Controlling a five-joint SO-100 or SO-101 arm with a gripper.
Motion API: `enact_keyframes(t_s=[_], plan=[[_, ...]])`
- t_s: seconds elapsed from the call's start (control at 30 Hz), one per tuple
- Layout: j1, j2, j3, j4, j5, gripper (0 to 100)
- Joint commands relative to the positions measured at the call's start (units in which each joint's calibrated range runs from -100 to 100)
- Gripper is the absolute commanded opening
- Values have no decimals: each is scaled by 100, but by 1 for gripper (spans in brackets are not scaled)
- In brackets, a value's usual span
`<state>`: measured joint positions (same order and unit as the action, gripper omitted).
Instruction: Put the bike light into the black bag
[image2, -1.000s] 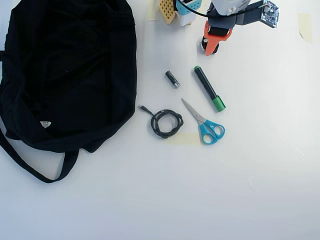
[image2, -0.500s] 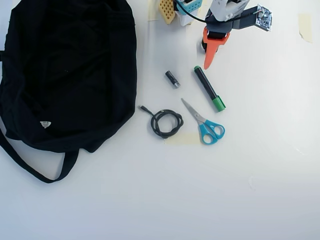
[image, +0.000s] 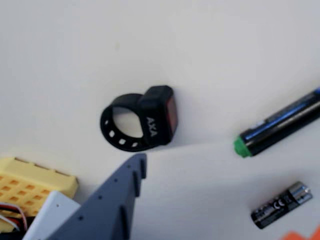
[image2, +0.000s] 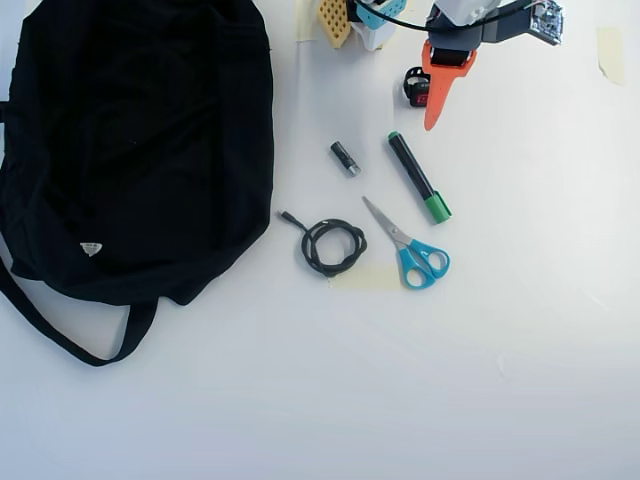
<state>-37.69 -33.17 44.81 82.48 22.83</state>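
Gripper (image2: 432, 122) — jaw state unclear — hovers beside the bike light (image: 145, 123), lying sideways, red face right in wrist view.

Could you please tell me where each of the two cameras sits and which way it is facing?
Wrist view: rides on the arm, looking down at the table; shows the bike light and one grey jaw.
Overhead view: fixed above, facing straight down; shows the black bag, the gripper with its orange jaw.
Shared: bike light, marker, battery.
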Motion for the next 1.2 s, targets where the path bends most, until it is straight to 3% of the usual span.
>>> enact_keyframes(t_s=[0.0, 0.27, 0.47, 0.9, 1.17], plan=[[-210, -77, 2, -5, -160, 46], [-374, -127, 541, -126, -186, 46], [-569, -127, 1206, -1047, -186, 46], [-621, -28, 1790, -1831, -160, 46], [-576, -28, 1835, -1797, -123, 46]])
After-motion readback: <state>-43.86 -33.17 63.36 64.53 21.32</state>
